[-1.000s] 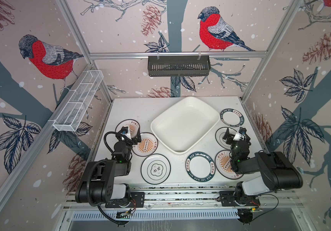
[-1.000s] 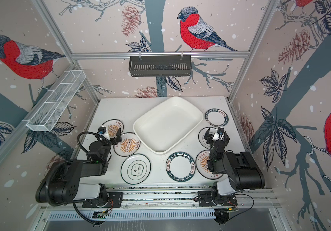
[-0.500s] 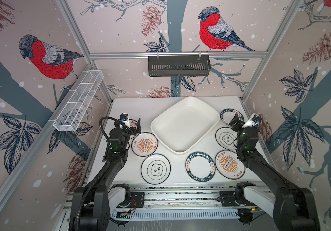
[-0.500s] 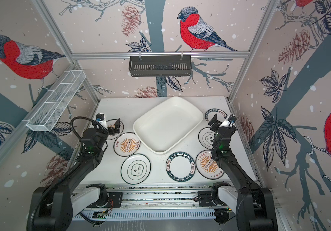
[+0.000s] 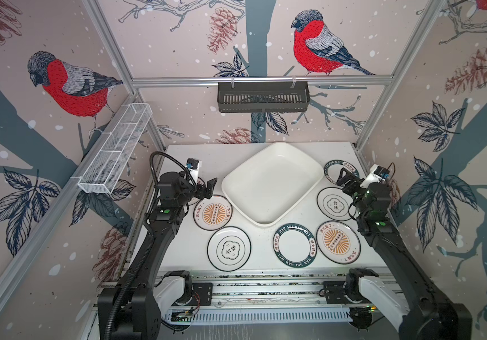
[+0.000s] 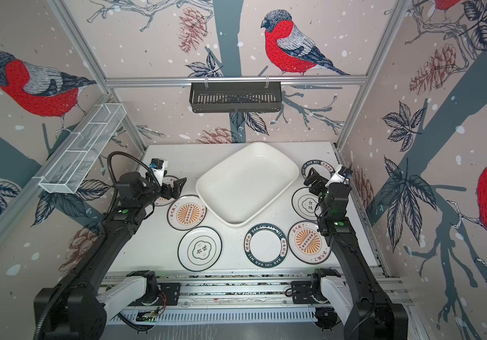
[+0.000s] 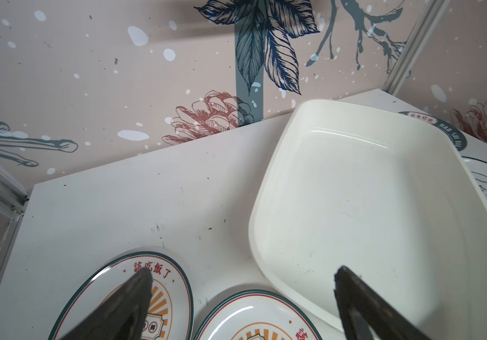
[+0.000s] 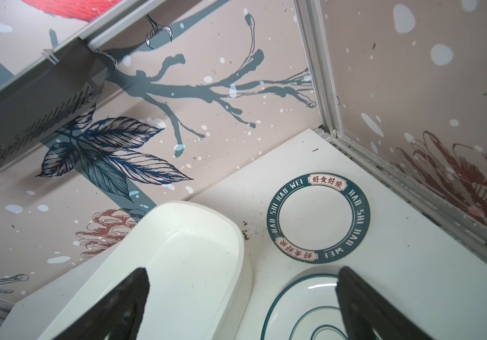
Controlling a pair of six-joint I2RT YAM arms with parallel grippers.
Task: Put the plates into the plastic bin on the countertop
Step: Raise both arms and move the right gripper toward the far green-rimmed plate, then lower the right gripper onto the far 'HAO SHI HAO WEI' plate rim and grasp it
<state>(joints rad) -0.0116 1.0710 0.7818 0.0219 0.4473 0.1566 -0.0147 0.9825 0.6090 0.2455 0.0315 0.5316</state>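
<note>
The empty white plastic bin lies at the back middle of the countertop. Several plates lie flat around it: sunburst plates, emblem plates and green-lettered plates. My left gripper hangs open above two sunburst plates, left of the bin. On the other side my right gripper is open between the bin and an emblem plate, near a lettered plate. Neither holds anything.
A black slotted basket hangs on the back wall above the bin. A white wire rack runs along the left wall. Aluminium posts frame the corners, and the arms' base rail lines the front edge.
Both arms have unfolded from the front and reached back; the left gripper now hovers at the back-left plates, the right gripper at the back-right plates. Both stay open and empty.
</note>
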